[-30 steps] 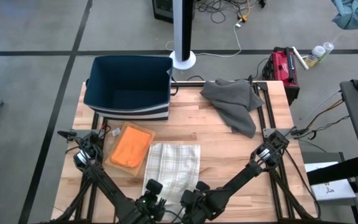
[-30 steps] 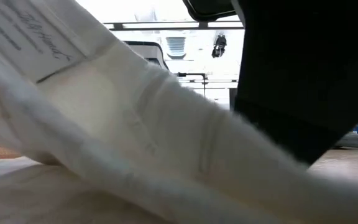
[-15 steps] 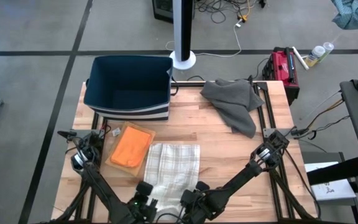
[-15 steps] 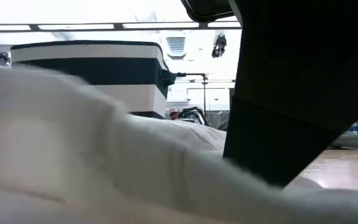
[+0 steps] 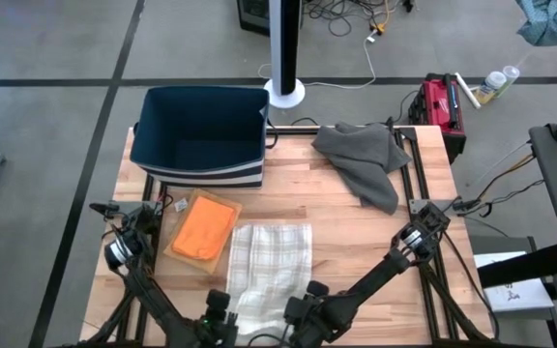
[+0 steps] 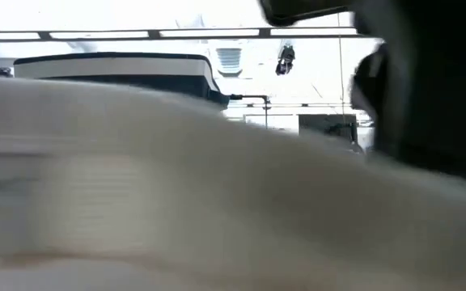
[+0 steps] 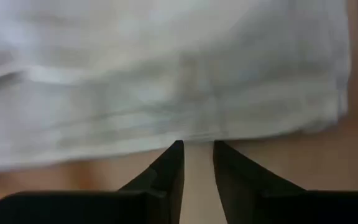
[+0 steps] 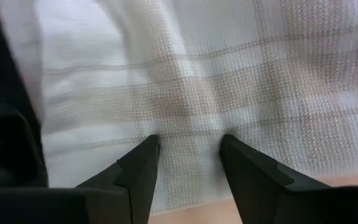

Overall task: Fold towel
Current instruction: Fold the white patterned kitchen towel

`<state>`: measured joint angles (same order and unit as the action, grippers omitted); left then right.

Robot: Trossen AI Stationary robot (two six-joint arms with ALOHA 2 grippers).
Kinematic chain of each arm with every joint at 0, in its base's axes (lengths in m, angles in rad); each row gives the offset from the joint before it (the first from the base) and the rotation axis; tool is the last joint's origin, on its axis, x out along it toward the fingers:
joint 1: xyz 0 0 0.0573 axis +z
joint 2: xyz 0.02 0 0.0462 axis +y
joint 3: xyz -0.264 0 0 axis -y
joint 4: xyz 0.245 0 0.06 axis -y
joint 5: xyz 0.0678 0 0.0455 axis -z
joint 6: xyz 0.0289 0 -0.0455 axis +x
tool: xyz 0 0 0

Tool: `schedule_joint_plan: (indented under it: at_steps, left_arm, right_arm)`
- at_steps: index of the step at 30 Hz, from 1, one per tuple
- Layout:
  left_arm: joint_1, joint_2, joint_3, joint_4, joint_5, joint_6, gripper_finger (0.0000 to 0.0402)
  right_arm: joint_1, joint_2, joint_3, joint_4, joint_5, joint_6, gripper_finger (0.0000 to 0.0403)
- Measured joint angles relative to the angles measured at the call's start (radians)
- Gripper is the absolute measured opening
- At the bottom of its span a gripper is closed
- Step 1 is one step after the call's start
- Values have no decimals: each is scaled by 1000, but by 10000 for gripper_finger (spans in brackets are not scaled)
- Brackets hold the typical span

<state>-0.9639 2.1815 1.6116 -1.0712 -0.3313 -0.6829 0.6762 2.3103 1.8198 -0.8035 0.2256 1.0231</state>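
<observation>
Left wrist view shows your left hand point(image 7: 197, 148) with its fingers slightly parted, holding nothing, at the near edge of the checked towel point(image 5: 271, 263). Your right hand point(image 8: 188, 142) sits just to its right, fingers spread over the towel's near edge, pressing on the cloth. The towel lies flat on the worktop point(image 5: 356, 242). Left of it is an orange cloth point(image 5: 203, 227); farther off sit a dark bin point(image 5: 201, 135) and a grey cloth point(image 5: 364, 159).
</observation>
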Motion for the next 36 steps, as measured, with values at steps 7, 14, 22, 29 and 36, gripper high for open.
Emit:
schedule_joint_plan:
  at_steps: [7,14,22,29,36]
  left_arm:
    - [49,-9,-121,466,-131,181,75]
    - [99,-4,-7,306,-247,292,76]
    - [171,-50,-24,42,-420,184,78]
    - [325,-144,-239,129,-438,175,88]
    - [430,-195,-472,495,-304,229,90]
  right_arm:
    - [-32,-24,-3,-448,68,-122,174]
    - [-39,-142,-25,-759,243,-131,174]
    - [88,-255,-41,-436,465,-58,174]
    - [108,-173,-59,-113,521,-177,174]
    - [67,-61,-60,-16,472,-183,174]
